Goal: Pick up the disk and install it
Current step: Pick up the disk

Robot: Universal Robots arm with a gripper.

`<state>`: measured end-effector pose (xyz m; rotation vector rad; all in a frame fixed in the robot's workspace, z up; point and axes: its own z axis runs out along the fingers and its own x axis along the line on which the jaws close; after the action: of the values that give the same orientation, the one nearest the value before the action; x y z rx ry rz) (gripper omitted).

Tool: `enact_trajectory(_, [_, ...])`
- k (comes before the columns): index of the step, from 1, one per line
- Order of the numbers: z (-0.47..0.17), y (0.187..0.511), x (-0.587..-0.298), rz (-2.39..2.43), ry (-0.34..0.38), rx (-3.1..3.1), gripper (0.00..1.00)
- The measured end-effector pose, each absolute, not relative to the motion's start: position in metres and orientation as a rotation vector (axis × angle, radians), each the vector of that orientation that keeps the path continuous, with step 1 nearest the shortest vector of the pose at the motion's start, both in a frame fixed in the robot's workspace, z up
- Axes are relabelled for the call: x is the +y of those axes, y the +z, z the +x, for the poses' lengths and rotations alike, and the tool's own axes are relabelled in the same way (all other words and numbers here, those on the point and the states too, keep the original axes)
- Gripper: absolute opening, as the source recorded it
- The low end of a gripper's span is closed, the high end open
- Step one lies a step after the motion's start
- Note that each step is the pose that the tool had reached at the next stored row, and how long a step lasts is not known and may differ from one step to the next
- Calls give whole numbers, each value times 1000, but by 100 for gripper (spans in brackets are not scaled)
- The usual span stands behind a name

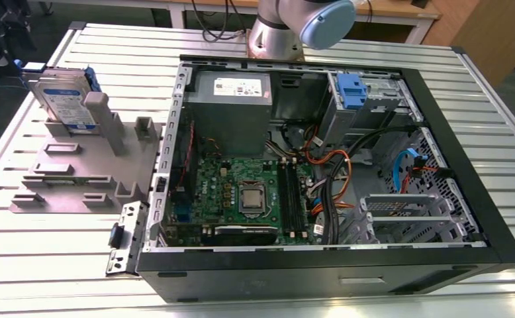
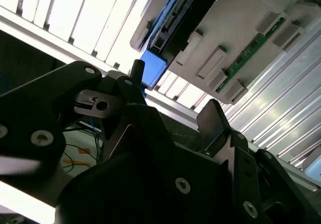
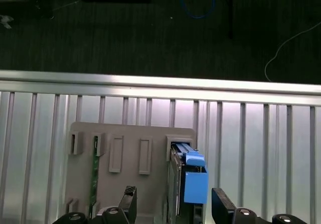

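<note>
The disk [image 1: 63, 99] stands on edge in a slot at the far end of a grey holder [image 1: 72, 172], on the exterior view's left, beside the open computer case [image 1: 328, 165]. It is silver with a white-and-blue label and blue rails. In the first wrist view my gripper [image 3: 175, 204] hovers above the disk [image 3: 174, 184], open, with one fingertip [image 3: 129, 199] on each side of it in the picture and nothing held. The second wrist view shows the same open gripper [image 2: 174, 96] short of the disk [image 2: 193, 15] and its blue tab [image 2: 153, 68].
A green circuit strip [image 3: 94, 174] stands in another slot of the holder [image 3: 130, 148]. Inside the case, a blue caddy clip [image 1: 350, 89] sits in the drive bay, next to a grey power-supply box [image 1: 231, 99]. The slatted metal table [image 1: 54, 258] ends near the holder, with dark floor [image 3: 150, 28] beyond.
</note>
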<state>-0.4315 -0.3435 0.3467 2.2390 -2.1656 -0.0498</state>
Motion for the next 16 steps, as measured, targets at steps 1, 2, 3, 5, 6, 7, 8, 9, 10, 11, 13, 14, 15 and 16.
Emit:
enact_trajectory(1, [-432, 347, -343, 2240, -50, -2165, 69])
enact_trajectory(2, [-432, 347, -343, 2240, -50, -2164, 69])
enact_trajectory(3, [-432, 347, -343, 2240, -50, -2164, 69])
enact_trajectory(5, [-432, 346, -342, 2240, -50, -2164, 69])
enact_trajectory(6, [-432, 346, -342, 2240, -50, -2164, 69])
enact_trajectory(7, [-432, 346, -341, 2240, -50, -2164, 69])
enact_trajectory(8, [-432, 346, -341, 2240, -50, -2164, 69])
enact_trajectory(9, [-432, 346, -341, 2240, -50, -2164, 69])
enact_trajectory(10, [-432, 346, -341, 2240, -50, -2164, 69])
enact_trajectory(11, [-432, 346, -341, 2240, -50, -2164, 69])
enact_trajectory(13, [-432, 346, -341, 2240, -50, -2164, 69])
enact_trajectory(14, [-432, 346, -341, 2240, -50, -2164, 69])
enact_trajectory(15, [-432, 346, -341, 2241, -50, -2163, 69])
enact_trajectory(16, [-432, 346, -341, 2243, -50, -2161, 69])
